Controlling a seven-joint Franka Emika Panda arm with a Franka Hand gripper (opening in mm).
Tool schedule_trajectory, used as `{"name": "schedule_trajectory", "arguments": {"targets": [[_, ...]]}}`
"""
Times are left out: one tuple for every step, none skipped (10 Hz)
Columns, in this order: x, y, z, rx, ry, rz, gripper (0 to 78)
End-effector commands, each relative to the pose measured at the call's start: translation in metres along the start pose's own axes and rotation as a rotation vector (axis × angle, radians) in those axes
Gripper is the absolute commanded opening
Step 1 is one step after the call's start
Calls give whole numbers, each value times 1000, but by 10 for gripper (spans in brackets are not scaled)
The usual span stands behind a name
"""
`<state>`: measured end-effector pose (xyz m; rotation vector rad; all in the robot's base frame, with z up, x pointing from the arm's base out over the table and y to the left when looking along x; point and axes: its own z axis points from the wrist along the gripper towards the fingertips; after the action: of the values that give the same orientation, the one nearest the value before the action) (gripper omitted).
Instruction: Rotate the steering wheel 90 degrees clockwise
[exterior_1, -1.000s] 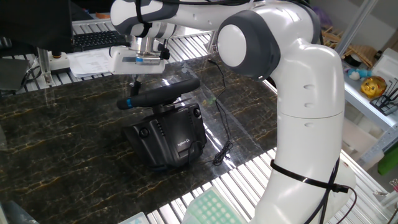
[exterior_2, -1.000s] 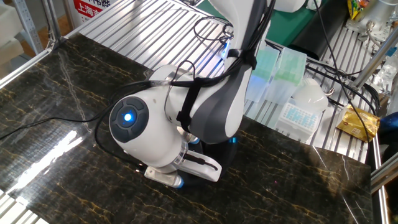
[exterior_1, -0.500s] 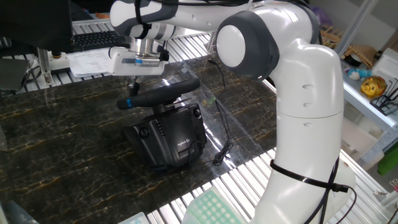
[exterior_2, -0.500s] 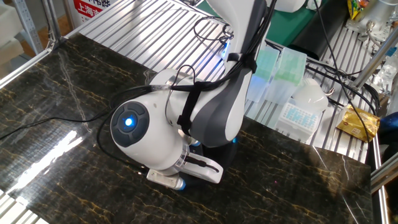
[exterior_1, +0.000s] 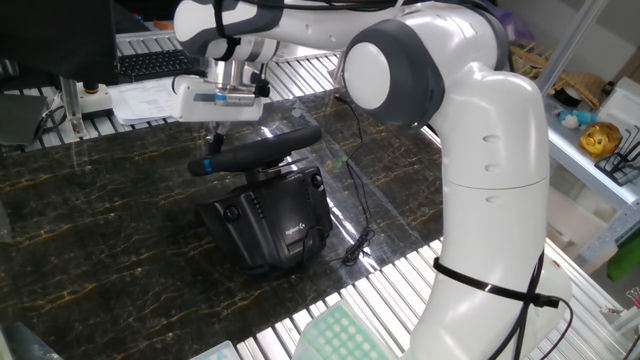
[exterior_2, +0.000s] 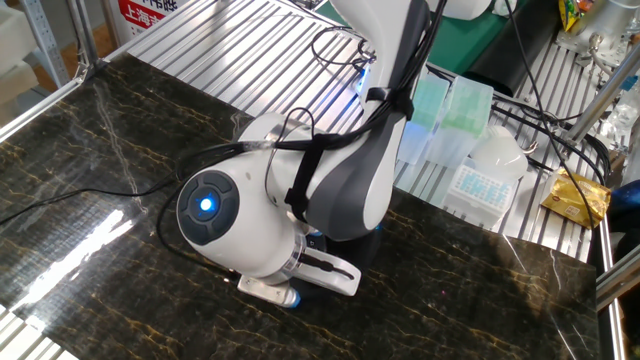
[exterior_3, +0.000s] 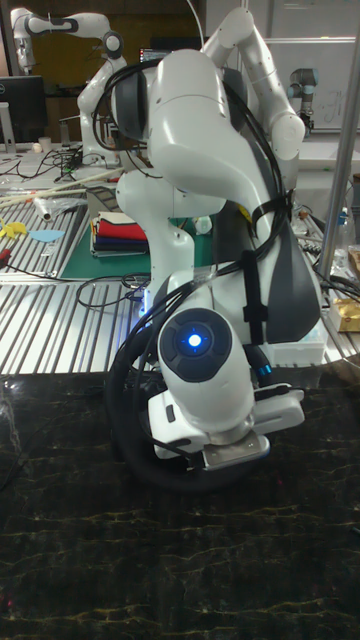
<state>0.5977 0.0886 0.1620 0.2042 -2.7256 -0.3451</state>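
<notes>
The steering wheel (exterior_1: 268, 147) is a black rim seen almost edge-on, tilted on its boxy black base (exterior_1: 272, 215). A bright blue stripe (exterior_1: 207, 165) marks the rim's left end. My gripper (exterior_1: 215, 142) comes down from above right at that end, its dark fingers close together and meeting the rim beside the stripe. Whether they clamp the rim is not visible. In the other fixed view my arm covers nearly all of the wheel. In the tall fixed view a black arc of the steering wheel (exterior_3: 125, 440) shows to the left of my wrist.
A thin black cable (exterior_1: 357, 215) runs down the dark marble tabletop (exterior_1: 90, 230) right of the base. A keyboard and papers (exterior_1: 150, 85) lie behind my hand. Pipette-tip boxes (exterior_2: 470, 150) sit on the metal slats. My arm's body (exterior_1: 490, 200) stands at the right.
My hand and forearm have hardly moved. The wheel and its blue stripe stay where they were.
</notes>
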Motion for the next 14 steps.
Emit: {"name": "schedule_trajectory", "arguments": {"targets": [[-1, -1, -1, 12, 6, 4, 0], [-1, -1, -1, 22, 8, 6, 0], [-1, -3, -1, 33, 9, 9, 0], [-2, -5, 0, 47, 11, 8, 0], [-3, -6, 0, 47, 12, 7, 0], [-4, -8, 0, 53, 14, 7, 0], [-4, -8, 0, 63, 15, 8, 0], [-4, -8, 0, 64, 15, 8, 0], [-4, -8, 0, 71, 16, 11, 0], [-4, -8, 0, 79, 16, 14, 0], [-4, -8, 0, 84, 15, 20, 0], [-4, -9, 0, 94, 15, 25, 0], [-4, -9, -1, 101, 14, 30, 0], [-5, -9, -2, 111, 15, 33, 0]]}}
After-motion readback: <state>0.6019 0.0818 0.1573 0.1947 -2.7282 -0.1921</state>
